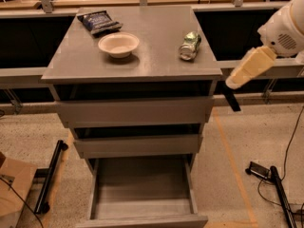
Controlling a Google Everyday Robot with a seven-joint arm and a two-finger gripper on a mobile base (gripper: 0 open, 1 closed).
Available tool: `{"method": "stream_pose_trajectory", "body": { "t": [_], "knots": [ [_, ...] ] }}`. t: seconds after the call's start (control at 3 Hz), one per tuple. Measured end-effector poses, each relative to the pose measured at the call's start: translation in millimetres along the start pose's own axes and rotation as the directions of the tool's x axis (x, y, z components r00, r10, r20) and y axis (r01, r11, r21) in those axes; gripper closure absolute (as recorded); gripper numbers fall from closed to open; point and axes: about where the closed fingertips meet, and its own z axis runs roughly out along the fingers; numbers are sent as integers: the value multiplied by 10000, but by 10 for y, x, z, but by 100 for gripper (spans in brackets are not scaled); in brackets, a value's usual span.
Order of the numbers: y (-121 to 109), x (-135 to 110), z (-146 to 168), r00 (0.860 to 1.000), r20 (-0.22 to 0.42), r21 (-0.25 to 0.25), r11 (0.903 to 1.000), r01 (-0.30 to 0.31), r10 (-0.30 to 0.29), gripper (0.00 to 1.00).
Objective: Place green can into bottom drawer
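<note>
The green can [189, 45] lies on its side on the right part of the grey cabinet top [156, 56]. The bottom drawer [142, 184] is pulled open at the front of the cabinet, and what shows of its inside is bare. My arm comes in from the upper right, a white joint [285, 30] and a cream link [248, 67]. My gripper [232, 99] shows as that cream link at the end of the white joint, off the cabinet's right edge. It is right of the can, lower than it, and holds nothing that I can see.
A white bowl [118, 43] and a dark blue chip bag [99, 21] sit on the left of the cabinet top. The two upper drawers [135, 110] stand slightly ajar. Cables and a black device [260, 171] lie on the floor at right, and a black stand [52, 175] at left.
</note>
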Motion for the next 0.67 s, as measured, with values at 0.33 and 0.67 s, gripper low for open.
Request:
{"method": "stream_pose_trajectory", "body": {
  "t": [0.33,0.67],
  "knots": [
    [-466,-170,355,9894,848,624,9904,-1231,1176,0],
    [-486,-188,377,9878,935,671,9891,-1313,1247,0]
  ]
}}
